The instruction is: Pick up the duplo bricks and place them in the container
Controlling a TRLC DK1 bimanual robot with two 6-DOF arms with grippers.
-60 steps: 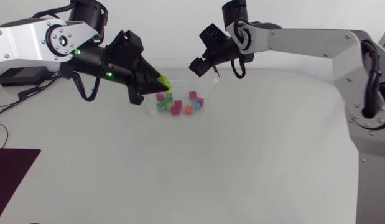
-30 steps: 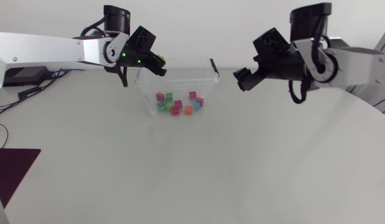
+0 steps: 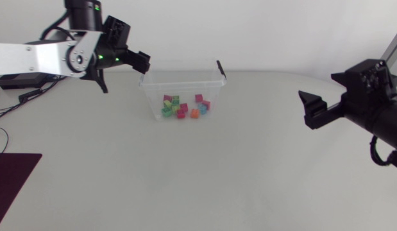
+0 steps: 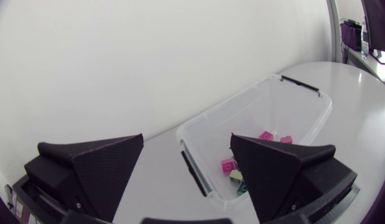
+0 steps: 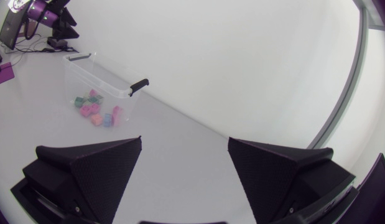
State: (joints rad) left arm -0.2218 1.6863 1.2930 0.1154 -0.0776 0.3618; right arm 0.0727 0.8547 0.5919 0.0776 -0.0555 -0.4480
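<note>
Spanning the scene, white desk [image 3: 204, 179]. Left arm [image 3: 31, 58] holds its hand [image 4: 187, 135] near the container's rim, fingers spread, empty. Right arm [image 3: 378, 109] sits well apart, hand [image 5: 185, 138] likewise spread and empty. Clear container [image 3: 214, 96] holds the coloured duplo bricks [image 3: 183, 108], clustered on its floor.

The clear, lidless container [image 3: 215, 96] stands upright at the far middle of the counter [image 3: 204, 173], with black handles [image 3: 221, 69] at its ends. The bricks [image 3: 183, 108], pink, green, red, orange and blue, lie clustered on its floor.
</note>
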